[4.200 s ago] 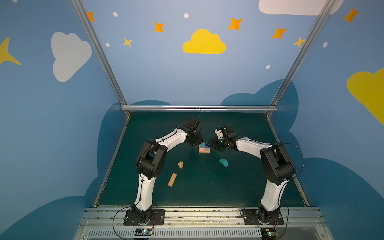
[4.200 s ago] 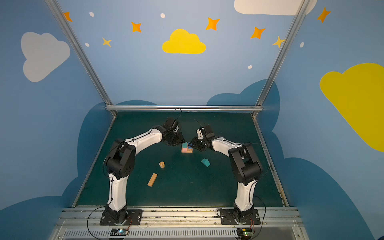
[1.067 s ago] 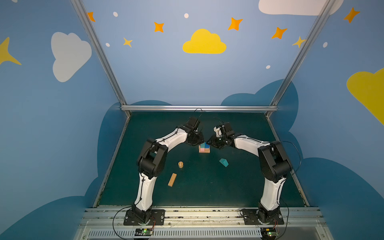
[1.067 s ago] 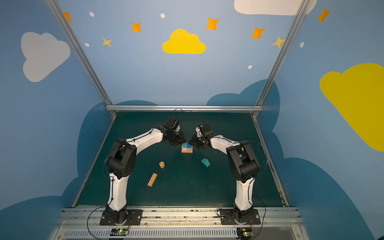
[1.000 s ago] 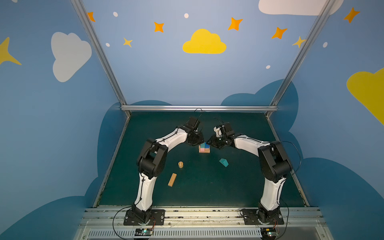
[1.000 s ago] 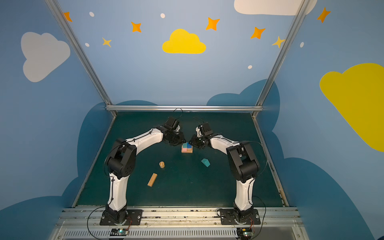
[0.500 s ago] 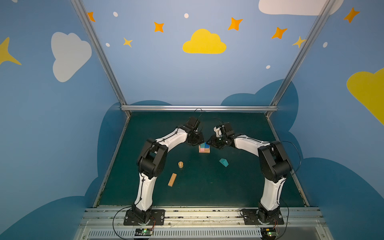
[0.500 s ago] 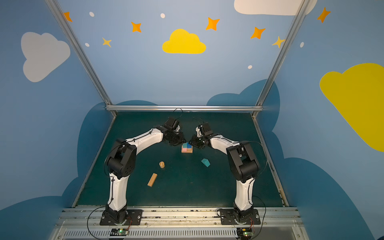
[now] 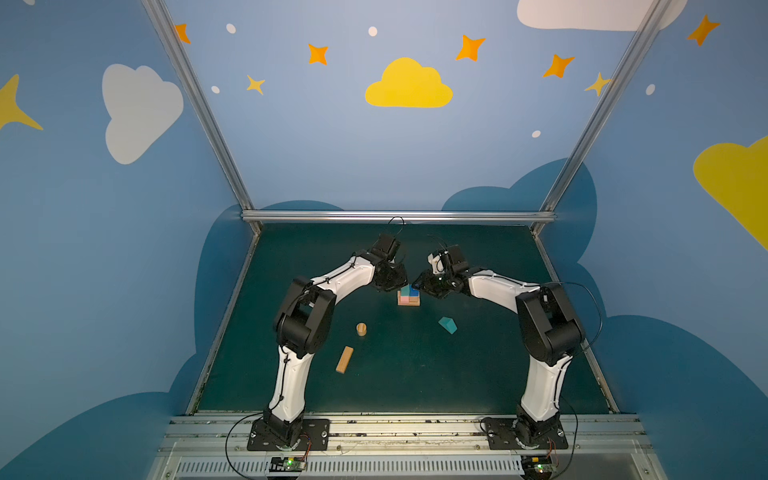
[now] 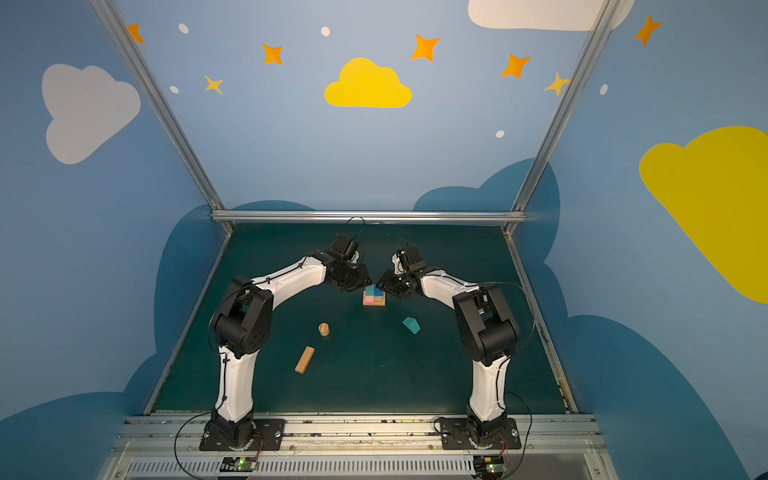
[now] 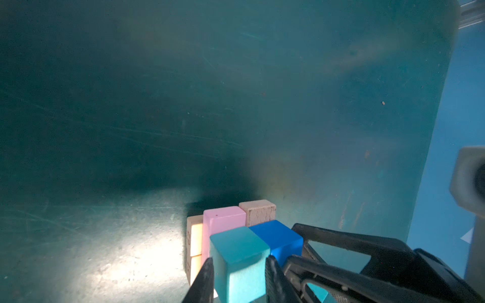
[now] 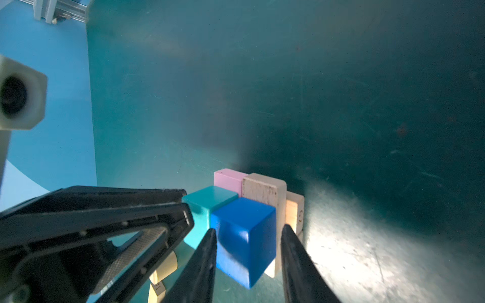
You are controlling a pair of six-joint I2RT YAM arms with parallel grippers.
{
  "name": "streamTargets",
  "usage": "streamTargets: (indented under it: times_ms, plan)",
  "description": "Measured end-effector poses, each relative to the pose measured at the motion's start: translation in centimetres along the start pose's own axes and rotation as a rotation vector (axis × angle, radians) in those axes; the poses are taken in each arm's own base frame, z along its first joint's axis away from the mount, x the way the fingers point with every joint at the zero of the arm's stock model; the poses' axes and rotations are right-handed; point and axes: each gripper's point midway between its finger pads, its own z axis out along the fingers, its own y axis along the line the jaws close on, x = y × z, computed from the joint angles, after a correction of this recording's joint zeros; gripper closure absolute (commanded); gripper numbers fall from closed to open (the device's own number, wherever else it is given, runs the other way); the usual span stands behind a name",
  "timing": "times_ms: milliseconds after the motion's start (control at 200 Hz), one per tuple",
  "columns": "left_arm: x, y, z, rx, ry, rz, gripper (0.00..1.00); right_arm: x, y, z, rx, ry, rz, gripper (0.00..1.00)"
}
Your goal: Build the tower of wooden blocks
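Note:
The wood block tower (image 9: 408, 300) (image 10: 373, 300) stands mid-table between both grippers. Tan bars (image 11: 195, 236) form its base, and a pink bar (image 11: 223, 217) and a tan bar (image 12: 262, 189) lie across them. On top, a teal cube (image 11: 238, 244) (image 12: 210, 196) and a blue cube (image 11: 278, 236) (image 12: 244, 217) sit side by side. My left gripper (image 11: 238, 262) (image 9: 398, 285) presses both sides of the teal cube. My right gripper (image 12: 248, 233) (image 9: 420, 286) straddles the blue cube, open, with a gap at one finger.
Loose on the green mat nearer the arm bases lie a tan cylinder (image 9: 361, 329) (image 10: 323, 329), a tan bar (image 9: 345, 359) (image 10: 304, 359) and a teal house-shaped piece (image 9: 447, 325) (image 10: 411, 325). A metal rail (image 9: 395, 216) and blue walls enclose the mat.
Since about four seconds ago the right arm has shifted slightly toward the tower. Over the last second nothing visibly moves in the top views.

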Motion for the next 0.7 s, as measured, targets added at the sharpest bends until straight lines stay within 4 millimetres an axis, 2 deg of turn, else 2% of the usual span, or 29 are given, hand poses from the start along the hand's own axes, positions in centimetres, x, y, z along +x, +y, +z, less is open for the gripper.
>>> streamTargets:
  times_ms: [421,701]
  plan:
    - [-0.06,0.0,0.0,0.0,-0.003,-0.01,0.69,0.38,-0.01,-0.36,-0.005,0.0,0.008,0.69]
    - [-0.08,-0.02,0.0,0.0,-0.004,-0.017,0.69,0.6,0.05,-0.31,-0.014,0.007,0.013,0.7]
